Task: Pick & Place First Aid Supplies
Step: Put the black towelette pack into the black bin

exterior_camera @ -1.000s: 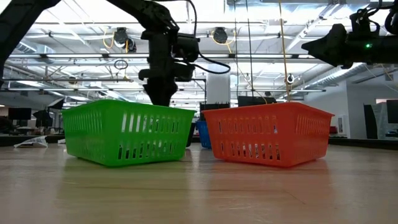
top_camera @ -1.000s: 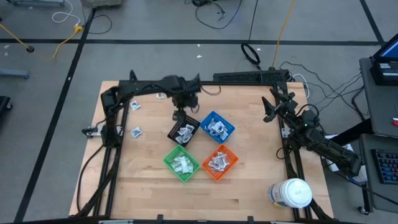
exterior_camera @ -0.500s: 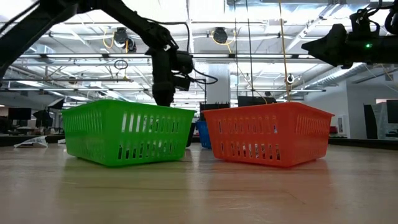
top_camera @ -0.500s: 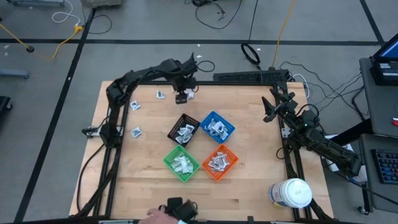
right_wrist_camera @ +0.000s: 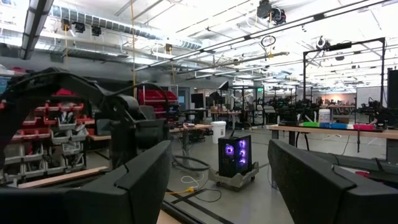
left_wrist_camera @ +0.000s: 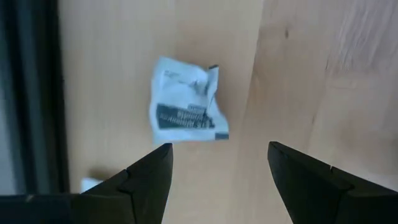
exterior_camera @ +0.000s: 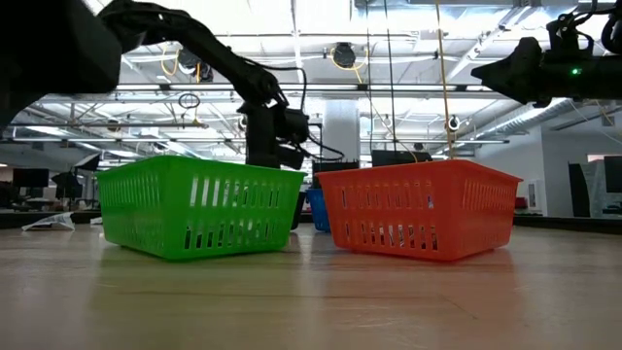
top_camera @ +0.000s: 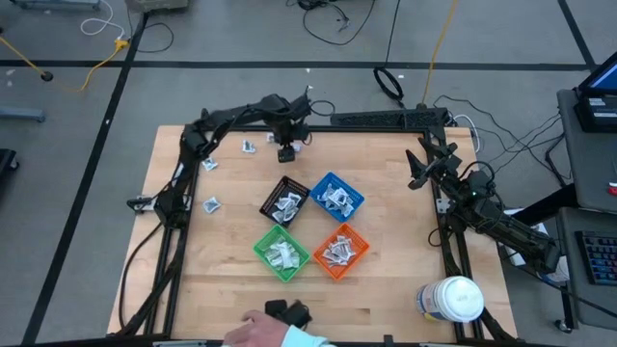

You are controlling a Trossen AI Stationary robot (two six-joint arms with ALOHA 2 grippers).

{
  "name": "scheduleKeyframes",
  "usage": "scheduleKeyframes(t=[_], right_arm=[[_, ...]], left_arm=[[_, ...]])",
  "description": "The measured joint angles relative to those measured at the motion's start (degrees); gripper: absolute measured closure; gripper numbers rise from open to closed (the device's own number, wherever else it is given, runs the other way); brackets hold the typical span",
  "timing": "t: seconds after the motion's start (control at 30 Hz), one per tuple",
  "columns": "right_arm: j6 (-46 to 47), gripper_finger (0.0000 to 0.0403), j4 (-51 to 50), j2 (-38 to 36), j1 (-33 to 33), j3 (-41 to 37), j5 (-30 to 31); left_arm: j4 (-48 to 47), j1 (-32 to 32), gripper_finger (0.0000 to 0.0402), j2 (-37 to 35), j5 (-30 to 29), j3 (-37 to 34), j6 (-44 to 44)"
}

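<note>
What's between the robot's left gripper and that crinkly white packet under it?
Nothing but bare wooden table. The left wrist view shows the open left gripper above the white packet, not touching it.

the print on the crumpled packet (left_wrist_camera: 186,102) in the left wrist view is too blurred to be read. in the low view, the black bin (top_camera: 285,201) is hidden behind the green bin (exterior_camera: 199,206), and only a sliver of the blue bin (exterior_camera: 316,209) is seen. a person's hand (top_camera: 258,333) is cut off by the high view's lower edge.
</note>
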Motion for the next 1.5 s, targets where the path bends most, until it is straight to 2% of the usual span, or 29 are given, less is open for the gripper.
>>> scheduleKeyframes(t=[0.1,0.33,0.57,0.7,0.83,0.97,1.1,1.23,1.5], right_arm=[[0.0,0.014,0.0,0.0,0.0,0.0,0.0],[0.0,0.014,0.01,-0.02,0.0,-0.01,0.0],[0.0,0.014,0.0,0.0,0.0,0.01,0.0],[0.0,0.014,0.01,-0.02,0.0,0.01,0.0],[-0.02,0.014,0.0,-0.01,0.0,-0.01,0.0],[0.0,0.014,-0.02,0.0,0.0,-0.01,0.0],[0.0,0.014,0.01,0.0,0.0,-0.01,0.0],[0.0,0.014,0.01,0.0,0.0,0.01,0.0],[0.0,0.014,0.04,0.0,0.0,0.01,0.0]], left_arm=[[0.89,-0.31,0.0133,1.19,-0.51,0.0,-0.11],[6.09,-0.48,0.0133,2.34,-6.49,0.0,-1.31],[8.73,-0.58,0.0138,2.38,-4.66,0.0,0.22],[8.19,-1.09,0.0189,3.51,-2.82,0.0,1.46],[6.63,-1.32,0.0281,3.82,-0.76,0.09,1.93],[5.46,-1.49,0.0378,3.55,-2.97,0.13,0.64],[0.91,-1.49,0.0382,1.58,-3.47,-0.23,-1.31],[-2.8,-1.82,0.0392,-3.97,-3.5,-0.15,-3.83],[-9.29,-3.99,0.0392,-11.56,-1.98,-0.09,-13.0]])
